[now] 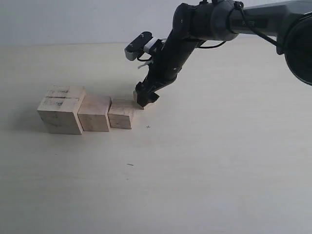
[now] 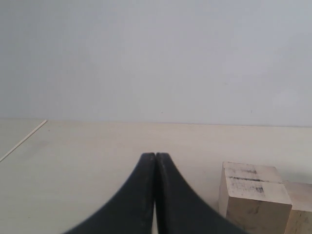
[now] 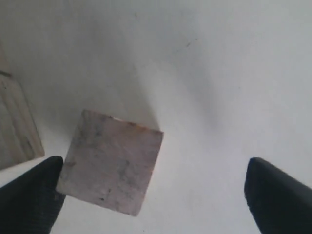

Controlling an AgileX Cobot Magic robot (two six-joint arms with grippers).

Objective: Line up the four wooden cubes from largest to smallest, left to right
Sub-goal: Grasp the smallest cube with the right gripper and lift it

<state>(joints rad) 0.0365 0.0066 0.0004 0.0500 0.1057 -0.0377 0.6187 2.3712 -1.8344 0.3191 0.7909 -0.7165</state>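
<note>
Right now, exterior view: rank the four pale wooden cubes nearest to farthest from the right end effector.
1. Smallest pale wooden cube, beside row's right end
2. Third-largest cube, row's right end
3. Second-largest cube, middle
4. Largest smudged cube, leftmost

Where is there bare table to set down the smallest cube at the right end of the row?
Bare table lies right of the third cube and all along the row's front. It is crowded just behind that cube, where the smallest cube sits between the right gripper's open fingers.
</note>
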